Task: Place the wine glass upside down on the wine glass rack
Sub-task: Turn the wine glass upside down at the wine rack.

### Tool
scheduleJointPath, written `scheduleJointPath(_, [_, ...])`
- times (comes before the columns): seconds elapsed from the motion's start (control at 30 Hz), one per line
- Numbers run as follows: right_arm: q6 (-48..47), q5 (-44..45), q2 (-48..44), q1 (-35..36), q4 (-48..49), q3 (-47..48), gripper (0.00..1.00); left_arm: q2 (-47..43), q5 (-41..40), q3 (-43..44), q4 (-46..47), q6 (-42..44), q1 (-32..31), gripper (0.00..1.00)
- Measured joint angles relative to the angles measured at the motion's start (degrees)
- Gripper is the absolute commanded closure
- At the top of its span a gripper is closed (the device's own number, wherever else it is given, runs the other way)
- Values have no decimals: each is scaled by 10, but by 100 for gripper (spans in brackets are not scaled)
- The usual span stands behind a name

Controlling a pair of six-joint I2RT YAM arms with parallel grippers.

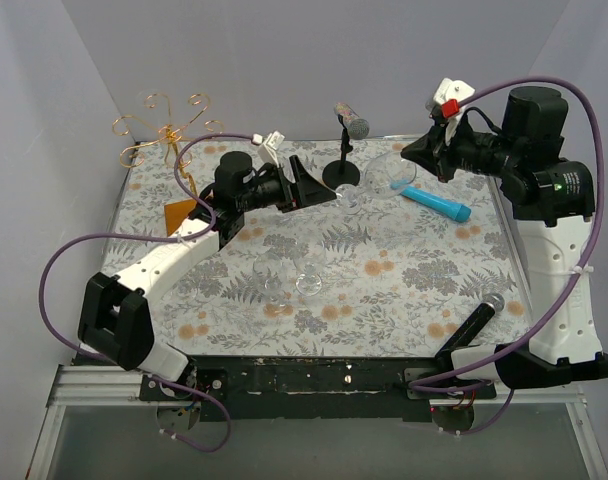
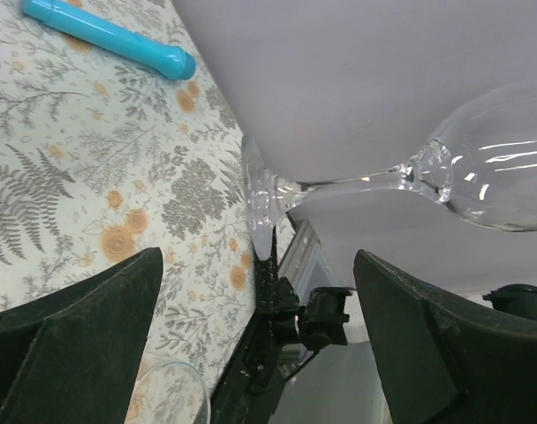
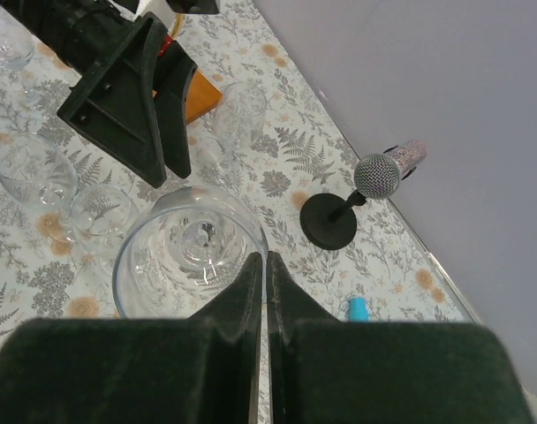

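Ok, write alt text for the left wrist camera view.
A clear wine glass hangs sideways in the air, foot left and bowl right, just beyond the open black fingers of the left gripper. Beneath it is a table with a fern-and-flower cloth, a turquoise tube lying at upper left.

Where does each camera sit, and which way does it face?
Top external: high behind the robot, looking down on the table; left arm and right arm show.
Left wrist: facing right across the table at the airborne wine glass; its own open fingers show.
Right wrist: looking down past its shut fingers into that glass and at the left gripper.
Both wrist views share the wine glass.
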Motion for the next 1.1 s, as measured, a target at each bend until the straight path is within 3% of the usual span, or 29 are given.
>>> scheduleJointPath(0.17, [2, -11, 3, 0, 0, 2, 99, 19, 51, 0, 43, -46, 0, 27])
scheduleJointPath(0.63, [11, -34, 3, -4, 0, 2, 99, 60, 117, 0, 101, -116, -7, 49])
scheduleJointPath(0.77, [15, -41, 3, -5, 0, 2, 99, 76, 127, 4, 108, -128, -15, 61])
scheduleJointPath(0.97, [15, -47, 2, -7, 10, 2, 99, 86, 134, 9, 108, -137, -21, 100])
scheduleJointPath(1.1, [15, -47, -3, -8, 14, 0, 99, 87, 133, 10, 111, -139, -21, 100])
